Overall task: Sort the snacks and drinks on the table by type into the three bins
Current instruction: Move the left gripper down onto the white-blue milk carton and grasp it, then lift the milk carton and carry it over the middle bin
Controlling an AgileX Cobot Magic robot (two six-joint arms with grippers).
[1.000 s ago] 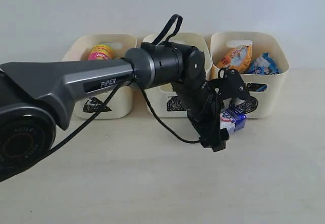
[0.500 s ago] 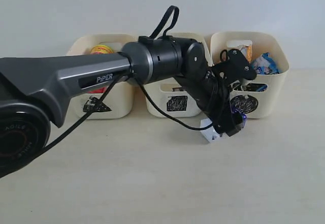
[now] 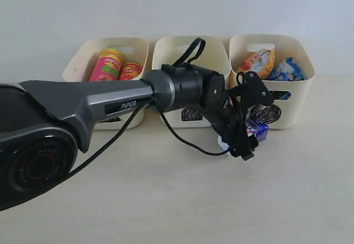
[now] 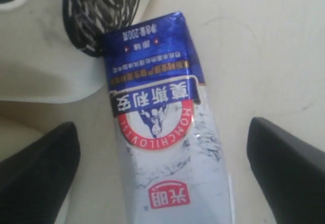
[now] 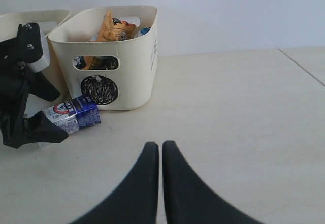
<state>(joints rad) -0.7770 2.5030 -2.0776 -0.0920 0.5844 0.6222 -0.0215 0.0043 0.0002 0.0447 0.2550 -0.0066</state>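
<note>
**Last Carton on the Table as Robot Sorted Snacks Into Bins**

The left gripper (image 4: 162,173) hung with its black jaws spread wide on either side of a small white-and-blue drink carton (image 5: 72,115), neither finger touching it. The carton lay on its side on the pale beige table (image 3: 166,200), its blue end against the foot of the cream plastic bin marked with a scribbled black circle (image 5: 132,56). The jaws apparently stood that wide to clear the carton's flanks, either for a grasp across its narrow body or just after letting it go; the pictures did not settle which.

The right gripper (image 5: 161,149) was held closed and empty, raised over bare table and well away from the work, seemingly parked to leave its partner room.

Beyond the arm, the circle bin held an orange crinkly packet (image 3: 255,61) and a blue crinkly packet (image 3: 287,69). The far-left cream bin (image 3: 88,61) held a pink chip tube with a yellow lid (image 3: 108,66) and a second tube (image 3: 130,70) just beside it, both upright. The middle cream bin (image 3: 191,50), its mark half hidden behind the arm, showed nothing over its rim. With tubes and packets each gathered in a bin of their own, that middle one looked the likely home for drinks, and the carton the only item left out.
</note>
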